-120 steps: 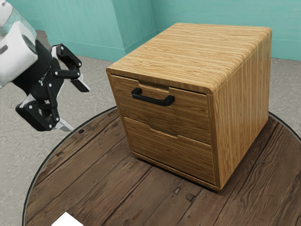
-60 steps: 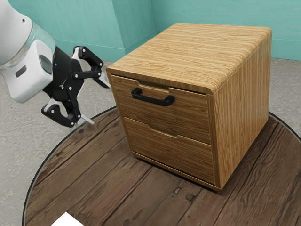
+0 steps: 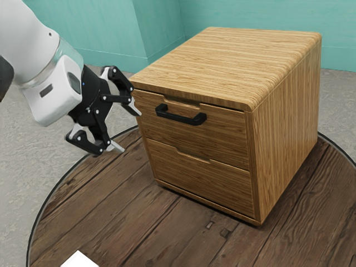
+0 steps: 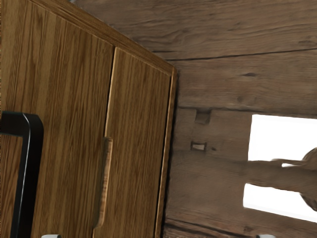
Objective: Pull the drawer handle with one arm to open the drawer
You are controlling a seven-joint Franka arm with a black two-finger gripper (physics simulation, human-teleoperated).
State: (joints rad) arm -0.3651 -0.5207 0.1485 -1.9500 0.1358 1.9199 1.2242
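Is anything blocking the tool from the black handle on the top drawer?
Nothing visible. The open black two-finger tool hangs by the wooden cabinet's corner; only bare drawer front lies before the black bar handle.

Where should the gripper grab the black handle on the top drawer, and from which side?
Probably grip the black handle at mid-bar, approaching the top drawer's front squarely, one finger above, one below: the bar runs level and stands off the wood, leaving a gap behind.

Bright, even light is seen throughout; a faint shadow is cast beneath the cabinet [image 3: 233, 61]. A white patch [image 4: 277, 136] is overexposed at three o'clock, wrist view.
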